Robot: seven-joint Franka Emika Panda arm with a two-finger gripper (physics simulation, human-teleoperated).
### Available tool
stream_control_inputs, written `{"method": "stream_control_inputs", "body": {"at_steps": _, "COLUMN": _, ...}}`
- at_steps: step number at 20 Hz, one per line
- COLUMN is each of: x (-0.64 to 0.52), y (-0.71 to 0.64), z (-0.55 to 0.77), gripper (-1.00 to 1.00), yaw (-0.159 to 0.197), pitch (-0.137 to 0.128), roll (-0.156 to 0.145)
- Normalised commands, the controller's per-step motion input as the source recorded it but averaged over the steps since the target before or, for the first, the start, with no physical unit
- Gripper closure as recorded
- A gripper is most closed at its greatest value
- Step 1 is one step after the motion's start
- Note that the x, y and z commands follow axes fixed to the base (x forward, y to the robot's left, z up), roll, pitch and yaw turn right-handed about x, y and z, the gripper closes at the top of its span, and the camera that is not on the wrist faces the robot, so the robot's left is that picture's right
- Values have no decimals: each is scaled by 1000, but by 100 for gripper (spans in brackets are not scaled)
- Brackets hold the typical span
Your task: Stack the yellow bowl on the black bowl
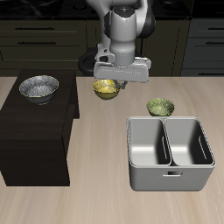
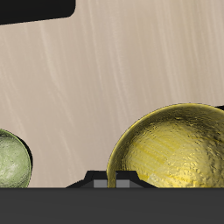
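Down with the fingers on either side of the rim of the yellow bowl (image 1: 106,87) on the surface (image 1: 105,197); jaws' state cannot be told. Black bowl (image 1: 39,87) well apart, atop dark cabinet (image 1: 35,131).

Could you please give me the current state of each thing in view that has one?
yellow bowl: upright on the table, empty, its rim between the gripper's fingers.
black bowl: upright on the dark cabinet, empty.
green-tinted bowl: upright on the table, empty.
grey caddy: both compartments empty.
gripper: jaw opening cannot be told.
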Motion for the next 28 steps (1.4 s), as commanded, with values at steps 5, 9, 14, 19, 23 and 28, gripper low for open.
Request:
{"method": "stream_control_inputs", "body": {"at_steps": 5, "x": 164, "y": -1, "z": 392, "gripper": 100, "yaw": 16, "pitch": -39, "roll": -28}}
{"method": "stream_control_inputs", "body": {"at_steps": 9, "x": 160, "y": 26, "z": 475, "gripper": 100, "yaw": 6, "pitch": -37, "roll": -13}}
{"method": "stream_control_inputs", "body": {"at_steps": 14, "x": 61, "y": 24, "z": 339, "gripper": 100, "yaw": 19, "pitch": -50, "roll": -10}}
{"method": "stream_control_inputs", "body": {"at_steps": 19, "x": 3, "y": 54, "z": 311, "gripper": 100, "yaw": 17, "pitch": -29, "roll": 12}}
{"method": "stream_control_inputs", "body": {"at_steps": 23, "x": -15, "y": 87, "z": 266, "gripper": 100, "yaw": 12, "pitch": 0, "roll": 43}}
{"method": "stream_control_inputs", "body": {"at_steps": 28, "x": -22, "y": 70, "z": 423, "gripper": 100, "yaw": 8, "pitch": 25, "roll": 49}}
